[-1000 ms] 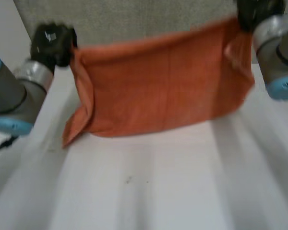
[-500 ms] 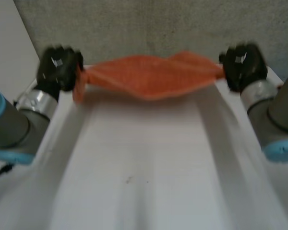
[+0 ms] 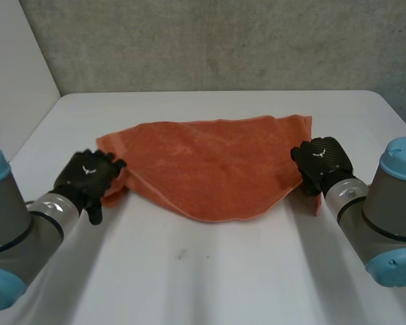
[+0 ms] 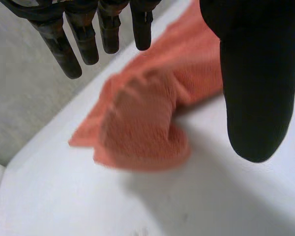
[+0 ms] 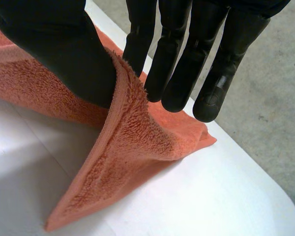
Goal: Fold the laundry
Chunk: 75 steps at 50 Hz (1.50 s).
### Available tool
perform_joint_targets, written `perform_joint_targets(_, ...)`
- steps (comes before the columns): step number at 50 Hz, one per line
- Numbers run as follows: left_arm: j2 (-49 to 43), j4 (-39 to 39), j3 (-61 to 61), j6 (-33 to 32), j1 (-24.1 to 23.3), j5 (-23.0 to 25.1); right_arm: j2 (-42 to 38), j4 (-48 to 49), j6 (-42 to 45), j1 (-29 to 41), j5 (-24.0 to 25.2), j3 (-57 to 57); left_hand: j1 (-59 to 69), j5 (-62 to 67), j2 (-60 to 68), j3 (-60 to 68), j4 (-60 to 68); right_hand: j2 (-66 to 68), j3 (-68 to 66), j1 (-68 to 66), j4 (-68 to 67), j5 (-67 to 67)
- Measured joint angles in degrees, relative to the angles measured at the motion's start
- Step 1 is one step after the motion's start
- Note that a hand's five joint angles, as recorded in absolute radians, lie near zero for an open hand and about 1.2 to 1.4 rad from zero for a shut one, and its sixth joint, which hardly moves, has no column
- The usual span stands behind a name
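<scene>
Though the fold hides part of its fingers [image 5: 179, 59], the right hand [image 3: 321, 159] pinches the orange towel [image 3: 210, 169]. On the left hand [image 3: 88, 176], fingers [image 4: 86, 44] seem apart over a bunched corner.

Head view taken from above and behind, between arms, aimed down and forward across white table [image 3: 203, 284] to grey wall [image 3: 210, 40]; whole towel [image 3: 210, 169] covered at middle range. Left wrist view taken close along left hand [image 4: 255, 73], aimed past fingertips at towel's left end. Right wrist view taken very close along right hand [image 5: 59, 44], towel's right edge seen at thumb. Towel ends and table surface shared with head view
</scene>
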State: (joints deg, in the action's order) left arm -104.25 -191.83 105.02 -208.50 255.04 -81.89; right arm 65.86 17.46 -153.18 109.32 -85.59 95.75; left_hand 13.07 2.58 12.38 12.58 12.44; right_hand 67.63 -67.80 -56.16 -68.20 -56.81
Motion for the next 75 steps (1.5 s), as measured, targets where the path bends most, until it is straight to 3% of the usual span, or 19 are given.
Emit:
perform_joint_targets(10,10.90,0.57,1.01,14.66,-4.58,0.02,2.28,-0.20,-3.20,0.05,0.07,0.61,0.00,-0.06,-0.16,-0.18,-0.15,0.00,0.00,0.00,0.00,0.00)
perform_joint_targets(19,10.34,-0.22,0.54,21.22,-6.19,-1.09,2.68,-0.14,-3.22,0.10,0.08,0.98,0.00,-0.05,-0.08,-0.18,-0.08,0.00,0.00,0.00,0.00,0.00)
perform_joint_targets(23,8.46,-0.66,-0.16,21.56,-6.21,-2.41,2.67,-0.14,-3.25,0.10,0.06,1.00,0.00,-0.05,-0.05,-0.17,-0.05,0.00,0.00,0.00,0.00,0.00)
perform_joint_targets(28,-0.96,-1.79,-5.61,21.54,-5.93,-9.56,2.70,-0.21,-3.41,0.13,-0.08,0.96,0.22,0.74,0.99,0.75,0.90,0.00,0.00,0.00,0.00,0.00)
perform_joint_targets(35,-10.22,-1.71,-12.92,21.32,-5.01,-14.05,2.77,-0.23,-3.40,0.07,-0.03,0.86,4.15,4.77,4.93,4.71,4.89,0.00,0.00,0.00,0.00,0.00)
perform_joint_targets(41,-14.14,-1.65,-15.88,21.25,-3.59,-14.44,2.74,-0.24,-3.30,0.01,0.04,0.76,13.99,13.86,14.22,14.00,13.91,0.00,0.00,0.00,0.00,0.00)
perform_joint_targets(45,-15.83,-1.86,-16.39,21.09,-1.85,-13.98,2.57,-0.35,-3.05,-0.07,0.02,0.19,33.85,33.51,33.74,33.50,33.66,0.00,0.00,0.00,0.00,0.00)
perform_joint_targets(49,-16.07,-1.93,-16.20,21.04,-0.89,-13.70,2.36,-0.63,-2.80,-0.26,0.01,-0.28,40.41,40.50,40.69,40.45,40.64,0.00,0.00,0.00,0.00,0.00)
perform_joint_targets(64,-15.98,-1.28,-14.98,20.94,0.15,-12.09,2.01,-4.87,-2.74,-2.68,0.10,-2.65,53.83,55.51,56.39,56.09,56.24,0.00,0.00,0.00,-0.01,0.00)
perform_joint_targets(75,-15.93,-0.59,-13.87,21.00,0.11,-9.98,1.86,-6.70,-2.69,-3.19,0.16,-3.51,54.25,55.33,54.90,54.71,54.81,0.00,0.00,0.00,-0.01,0.00)
